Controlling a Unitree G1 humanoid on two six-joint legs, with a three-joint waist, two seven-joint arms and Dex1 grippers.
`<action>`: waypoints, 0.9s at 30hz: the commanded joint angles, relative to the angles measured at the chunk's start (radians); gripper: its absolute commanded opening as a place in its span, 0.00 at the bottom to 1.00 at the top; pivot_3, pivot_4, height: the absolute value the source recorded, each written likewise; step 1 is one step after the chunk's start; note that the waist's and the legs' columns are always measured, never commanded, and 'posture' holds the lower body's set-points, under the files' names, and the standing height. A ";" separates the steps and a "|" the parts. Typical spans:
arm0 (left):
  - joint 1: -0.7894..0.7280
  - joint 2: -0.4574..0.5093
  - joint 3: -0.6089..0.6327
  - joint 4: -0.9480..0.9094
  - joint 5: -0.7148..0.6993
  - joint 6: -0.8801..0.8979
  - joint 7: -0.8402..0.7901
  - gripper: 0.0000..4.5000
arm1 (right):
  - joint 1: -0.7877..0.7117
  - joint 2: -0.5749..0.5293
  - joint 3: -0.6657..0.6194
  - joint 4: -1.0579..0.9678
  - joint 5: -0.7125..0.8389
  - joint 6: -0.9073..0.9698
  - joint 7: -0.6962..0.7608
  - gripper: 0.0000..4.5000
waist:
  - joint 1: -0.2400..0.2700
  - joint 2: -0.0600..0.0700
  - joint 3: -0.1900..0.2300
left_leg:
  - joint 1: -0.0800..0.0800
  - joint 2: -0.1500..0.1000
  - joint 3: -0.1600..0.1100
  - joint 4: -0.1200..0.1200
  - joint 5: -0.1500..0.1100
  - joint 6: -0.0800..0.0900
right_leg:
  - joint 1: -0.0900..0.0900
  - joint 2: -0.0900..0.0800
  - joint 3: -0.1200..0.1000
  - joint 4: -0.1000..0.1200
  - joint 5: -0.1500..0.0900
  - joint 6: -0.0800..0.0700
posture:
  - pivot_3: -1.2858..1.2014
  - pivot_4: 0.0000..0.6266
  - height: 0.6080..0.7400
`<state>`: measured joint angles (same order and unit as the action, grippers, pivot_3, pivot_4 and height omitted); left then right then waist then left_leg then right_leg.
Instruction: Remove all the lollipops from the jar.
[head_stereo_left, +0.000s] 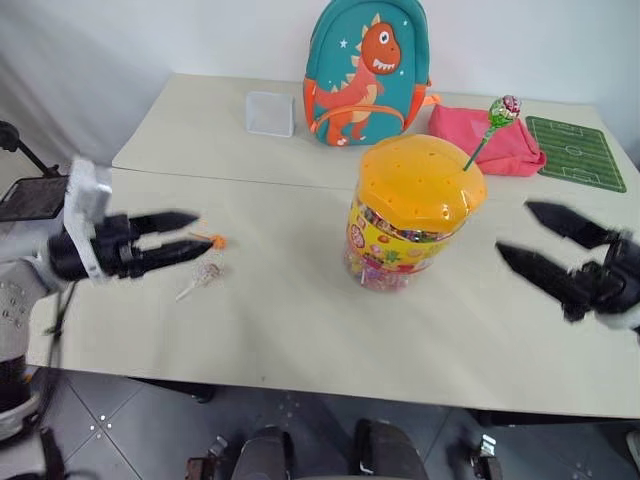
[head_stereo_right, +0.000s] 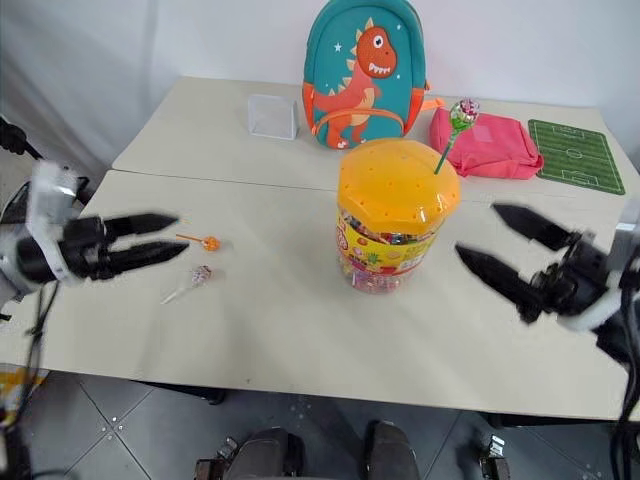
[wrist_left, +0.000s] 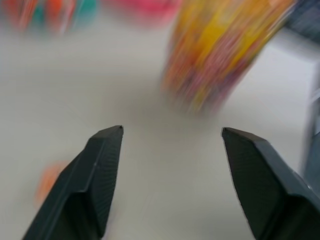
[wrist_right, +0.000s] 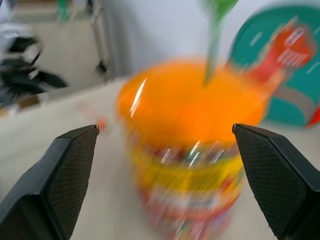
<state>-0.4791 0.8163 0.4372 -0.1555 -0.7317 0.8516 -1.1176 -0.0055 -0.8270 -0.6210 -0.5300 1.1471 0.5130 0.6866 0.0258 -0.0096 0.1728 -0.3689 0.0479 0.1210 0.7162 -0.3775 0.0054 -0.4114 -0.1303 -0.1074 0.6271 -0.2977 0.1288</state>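
Note:
The jar (head_stereo_left: 400, 245), a clear tub with an orange holed lid (head_stereo_left: 420, 180), stands mid-table. A green-stick lollipop (head_stereo_left: 503, 110) stands upright in the lid's right side. Two more lollipops lie on the table to the jar's left, one with an orange stick (head_stereo_left: 213, 240) and one with a white stick (head_stereo_left: 203, 276). My left gripper (head_stereo_left: 200, 233) hovers open and empty just left of those two. Right of the jar, my right gripper (head_stereo_left: 515, 228) stands open, pointing at it. In the right wrist view the jar (wrist_right: 185, 125) sits between the open fingers (wrist_right: 70, 165), farther off.
At the table's back stand a dinosaur backpack (head_stereo_left: 365, 70), a small clear box (head_stereo_left: 270, 113), a pink pouch (head_stereo_left: 485, 140) and a green pitch-patterned mat (head_stereo_left: 578, 152). A seam runs across the table behind the jar. The front edge is nearer me than both grippers.

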 joint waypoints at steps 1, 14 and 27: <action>-0.102 -0.097 0.000 -0.014 -0.128 -0.037 0.013 0.98 | -0.140 0.002 0.081 0.062 -0.072 -0.001 -0.108 1.00 | -0.003 0.000 0.000 | 0.000 0.000 0.000 0.000 0.000 0.000 | 0.000 0.000 0.000 0.000 0.000 0.000 | 0.52 0.24 1.00; -0.061 -0.239 -0.147 -0.097 -0.138 -0.170 0.040 0.99 | -0.379 -0.008 0.223 0.191 -0.139 0.088 -0.067 1.00 | -0.005 0.000 0.000 | -0.002 0.000 0.001 -0.002 0.000 0.000 | -0.002 0.000 -0.001 0.000 0.000 0.001 | 0.52 0.24 1.00; -0.057 -0.275 -0.181 -0.102 -0.143 -0.253 0.092 1.00 | -0.497 0.036 0.268 0.301 -0.208 0.089 0.007 0.37 | -0.005 0.000 0.000 | -0.002 0.000 0.000 -0.001 0.000 0.001 | -0.002 0.000 -0.001 -0.001 0.000 0.001 | 0.52 0.24 1.00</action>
<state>-0.5237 0.5453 0.2530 -0.2241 -0.8583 0.6248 -1.0293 -0.4856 -0.7916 -0.3338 -0.2268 0.9423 0.6164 0.6830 0.0213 -0.0094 0.1730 -0.3707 0.0480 0.1216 0.7149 -0.3778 0.0060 -0.4131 -0.1300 -0.1084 0.6264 -0.2972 0.1296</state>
